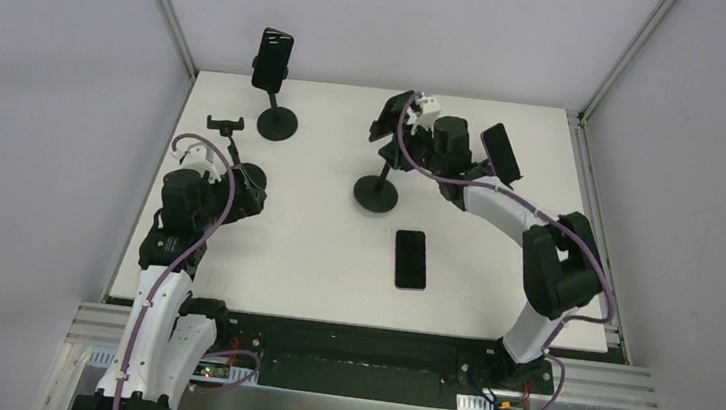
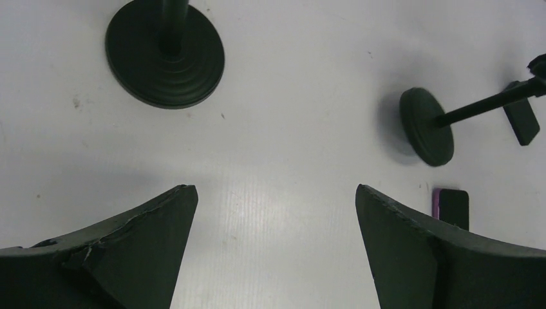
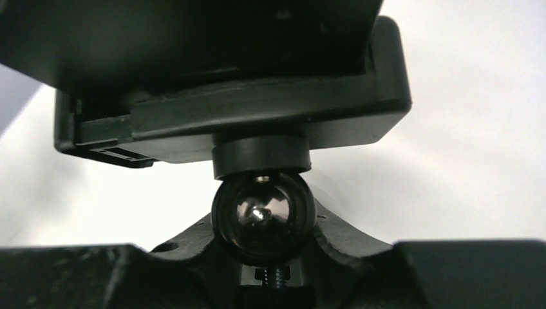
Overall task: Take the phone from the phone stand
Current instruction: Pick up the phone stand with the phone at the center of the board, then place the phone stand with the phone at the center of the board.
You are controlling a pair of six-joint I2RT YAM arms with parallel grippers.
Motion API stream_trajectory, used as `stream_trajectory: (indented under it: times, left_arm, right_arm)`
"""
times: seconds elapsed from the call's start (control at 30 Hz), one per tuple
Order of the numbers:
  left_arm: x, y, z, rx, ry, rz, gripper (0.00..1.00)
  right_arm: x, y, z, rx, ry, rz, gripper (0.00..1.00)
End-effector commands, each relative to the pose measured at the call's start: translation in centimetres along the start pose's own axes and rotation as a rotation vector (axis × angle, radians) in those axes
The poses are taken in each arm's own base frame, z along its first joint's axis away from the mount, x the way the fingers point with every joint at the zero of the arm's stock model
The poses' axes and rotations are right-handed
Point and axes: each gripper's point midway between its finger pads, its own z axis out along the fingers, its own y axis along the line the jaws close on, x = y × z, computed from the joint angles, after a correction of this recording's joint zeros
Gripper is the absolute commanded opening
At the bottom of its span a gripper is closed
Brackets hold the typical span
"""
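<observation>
Right pincer clamped on phone stand; left pincer wide apart

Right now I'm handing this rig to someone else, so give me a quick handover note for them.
The left gripper hovers over the table, jaws open, holding nothing.
The right gripper has its jaws shut on the middle stand at its ball joint, just under the cradle.
The middle phone sits in that cradle, not yet out.
The back stand holds a second phone. The left stand is empty. A third phone lies flat on the table.
Left to do: free the middle phone, probably then the back one.
</observation>
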Motion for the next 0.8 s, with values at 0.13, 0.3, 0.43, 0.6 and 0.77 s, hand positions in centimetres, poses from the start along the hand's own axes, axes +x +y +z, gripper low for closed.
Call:
stream_trajectory:
  times: [0.13,0.3,0.43,0.6,0.77]
  left_arm:
    - [-2.6,-6.6,-0.8,0.322,-0.078,0.079,0.99]
    - [-1.7,-9.2,-1.5,0.419,-0.054,0.157,0.99]
    - [-1.4,-10.5,-1.7,0.465,-0.034,0.180,0.99]
    - [-1.4,-10.4,-1.6,0.460,-0.033,0.178,0.99]
    - [-1.4,-10.3,-1.5,0.452,-0.033,0.172,0.99]
  right_arm:
    - [-5.6,14.7,-10.4,-0.566,-0.182,0.006,0.00]
    - [-3.4,18.7,-13.3,-0.711,-0.120,0.005,0.00]
    - [-2.8,21.3,-15.0,-0.799,-0.088,0.003,0.00]
    - [-3.5,21.7,-14.3,-0.531,-0.126,-0.075,0.00]
    - [-3.9,19.8,-12.8,-0.182,-0.155,-0.213,0.00]
